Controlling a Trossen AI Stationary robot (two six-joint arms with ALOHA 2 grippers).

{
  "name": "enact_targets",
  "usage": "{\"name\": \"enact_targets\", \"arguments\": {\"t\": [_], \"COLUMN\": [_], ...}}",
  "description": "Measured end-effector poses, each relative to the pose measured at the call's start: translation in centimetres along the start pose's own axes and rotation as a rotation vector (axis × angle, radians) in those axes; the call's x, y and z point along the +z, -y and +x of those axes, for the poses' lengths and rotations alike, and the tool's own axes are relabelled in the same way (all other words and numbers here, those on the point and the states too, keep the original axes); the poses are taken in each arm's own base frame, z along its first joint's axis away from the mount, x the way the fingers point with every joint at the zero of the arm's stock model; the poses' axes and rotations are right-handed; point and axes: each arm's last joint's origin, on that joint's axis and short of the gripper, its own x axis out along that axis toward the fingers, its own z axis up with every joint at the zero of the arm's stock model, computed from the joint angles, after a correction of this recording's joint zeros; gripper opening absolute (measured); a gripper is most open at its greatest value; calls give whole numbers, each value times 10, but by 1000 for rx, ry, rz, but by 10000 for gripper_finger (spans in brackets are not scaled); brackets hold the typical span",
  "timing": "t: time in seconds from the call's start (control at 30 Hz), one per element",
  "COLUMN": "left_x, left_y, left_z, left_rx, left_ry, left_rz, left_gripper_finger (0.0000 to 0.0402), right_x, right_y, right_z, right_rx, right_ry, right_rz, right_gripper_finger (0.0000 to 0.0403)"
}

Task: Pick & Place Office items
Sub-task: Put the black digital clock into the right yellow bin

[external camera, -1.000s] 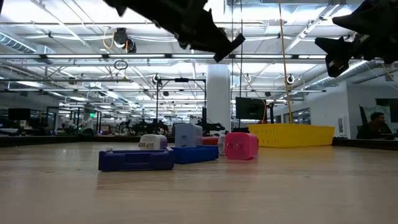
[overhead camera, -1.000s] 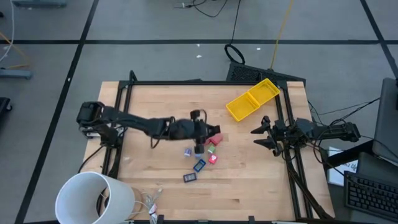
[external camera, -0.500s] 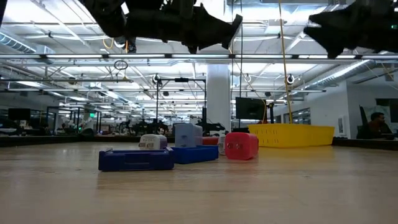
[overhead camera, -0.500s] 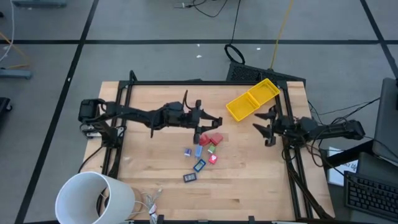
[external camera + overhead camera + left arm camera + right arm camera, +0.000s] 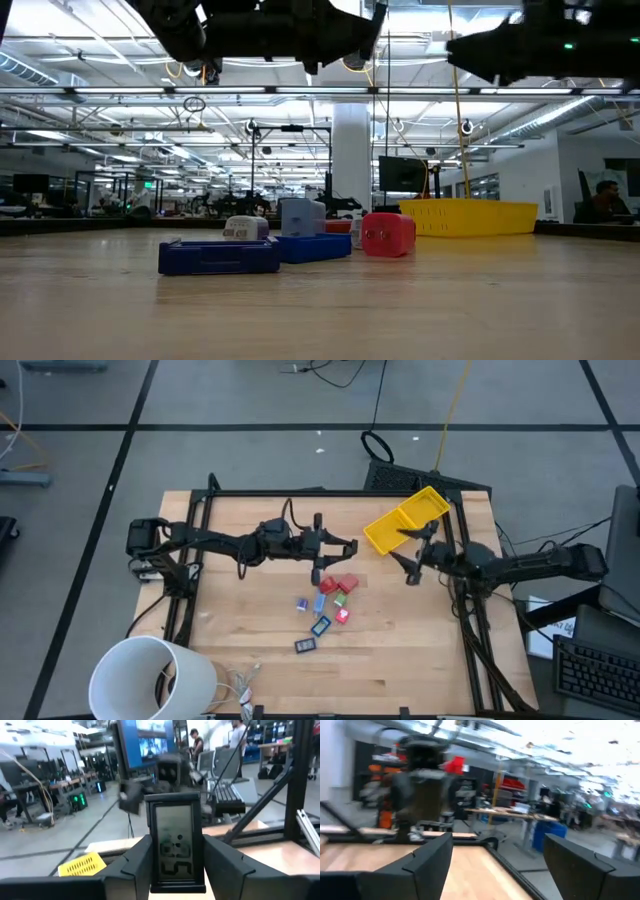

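Note:
My left gripper (image 5: 348,546) reaches level over the table's middle, shut on a small black-framed rectangle with a grey display (image 5: 175,820). Just nearer than it, the other office items lie flat on the wood: red blocks (image 5: 345,584), a green bit (image 5: 338,600), a pink-red bit (image 5: 342,616), blue pieces (image 5: 320,625) and a black-framed rectangle (image 5: 305,645). My right gripper (image 5: 405,557) hangs open above the table's right side, beside the yellow bin (image 5: 405,520), with nothing between its fingers (image 5: 430,865). My left gripper pinches the black-framed rectangle by its two long side edges (image 5: 152,855), at the lower half, between the two fingers. The fingers point level toward the table's right edge. The piece stands upright between them, display toward the wrist camera, lifted clear of the table.
A big white cylinder (image 5: 150,680) stands at the near left corner, with loose cables (image 5: 240,685) beside it. Black rails (image 5: 460,610) frame the table's left, far and right sides. Bare wood lies along the near edge.
My left gripper has risen from over the pile and tipped from a slight downward slant to level, swinging toward the far edge with the black-framed rectangle held clear. My right gripper has risen, rolled and moved toward the table's middle, and its fingers stand wider apart.

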Motion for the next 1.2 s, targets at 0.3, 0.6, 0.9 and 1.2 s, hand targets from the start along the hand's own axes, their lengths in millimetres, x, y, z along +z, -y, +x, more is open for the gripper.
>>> {"name": "enact_targets", "arguments": {"t": [0.3,0.6,0.9,1.2], "left_x": [-3,-5,-3,-3], "left_y": [-6,-26,-30,-28], "left_z": [-1,-5,-6,-6], "left_rx": [28,101,84,76], "left_ry": [-29,-27,2,-3], "left_rz": [53,53,68,50], "left_gripper_finger": [136,164,136,160], "right_x": [1,0,-8,-5], "right_y": [5,3,8,11], "right_z": [65,85,106,113], "right_rx": [266,289,329,365], "right_ry": [-49,151,126,134], "right_rz": [160,97,62,98], "right_gripper_finger": [293,294,292,284]}}
